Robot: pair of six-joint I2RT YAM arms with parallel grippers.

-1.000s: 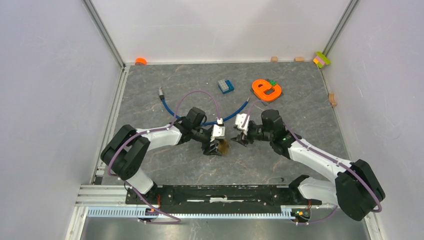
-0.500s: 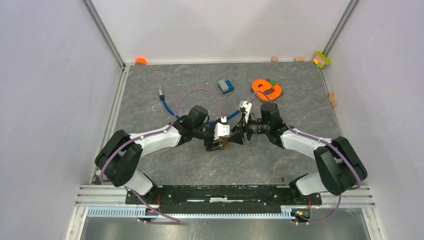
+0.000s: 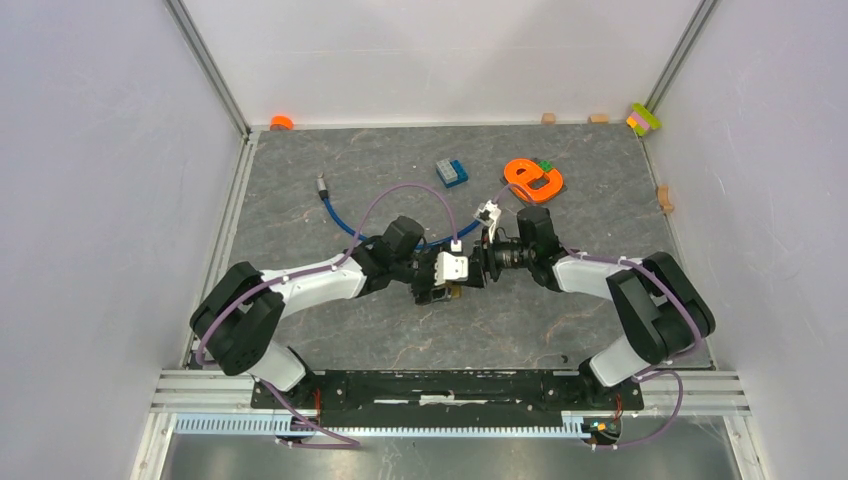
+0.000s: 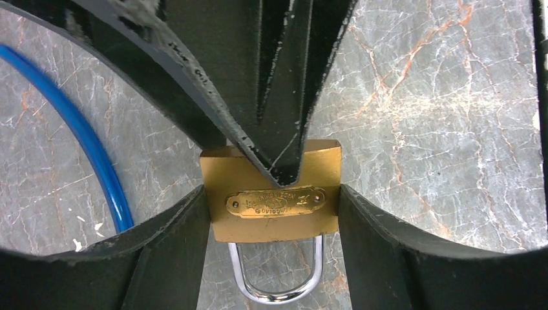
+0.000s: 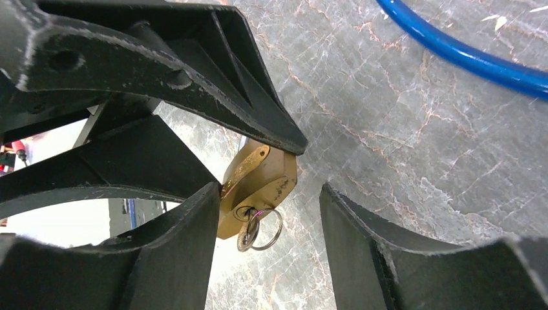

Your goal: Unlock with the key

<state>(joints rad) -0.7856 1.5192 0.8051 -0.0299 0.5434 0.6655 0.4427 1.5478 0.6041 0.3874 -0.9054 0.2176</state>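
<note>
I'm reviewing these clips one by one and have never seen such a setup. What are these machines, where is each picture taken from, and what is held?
Two robot arms are bolted at the near edge of a grey table. The wide picture looks down from above; the other two come from wrist cameras. The left arm's fingers clamp a brass padlock. A key on a ring sits in its keyhole; the right arm's fingers stand open either side of it, not gripping. A blue cable, a blue block and an orange piece lie farther back.
</note>
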